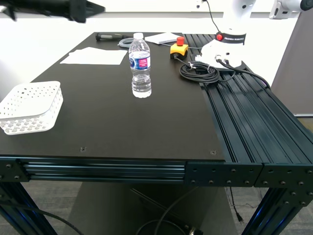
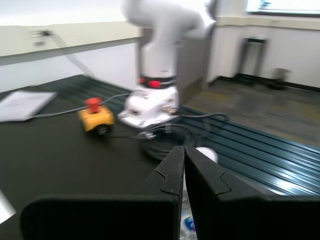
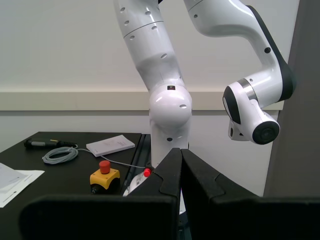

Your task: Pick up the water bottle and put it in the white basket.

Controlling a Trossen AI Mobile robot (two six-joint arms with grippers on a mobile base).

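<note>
One water bottle (image 1: 140, 66) was seen upright mid-table (image 1: 122, 117); one white basket (image 1: 30, 107) lay at its near corner on the exterior view's left. My first gripper (image 2: 184, 150) and my second gripper (image 3: 180, 152) were closed on nothing.

My first gripper (image 2: 184, 150): matte black, two angular fingers (image 2: 170, 175) with stepped inner edges, broad flat black base; my second gripper (image 3: 180, 152): identical black build.

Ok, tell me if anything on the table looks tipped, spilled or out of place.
Nothing stands out. The bottle stands upright, capped, on the table, with no spill around it. The basket sits flat at the exterior view's left edge, empty.
</note>
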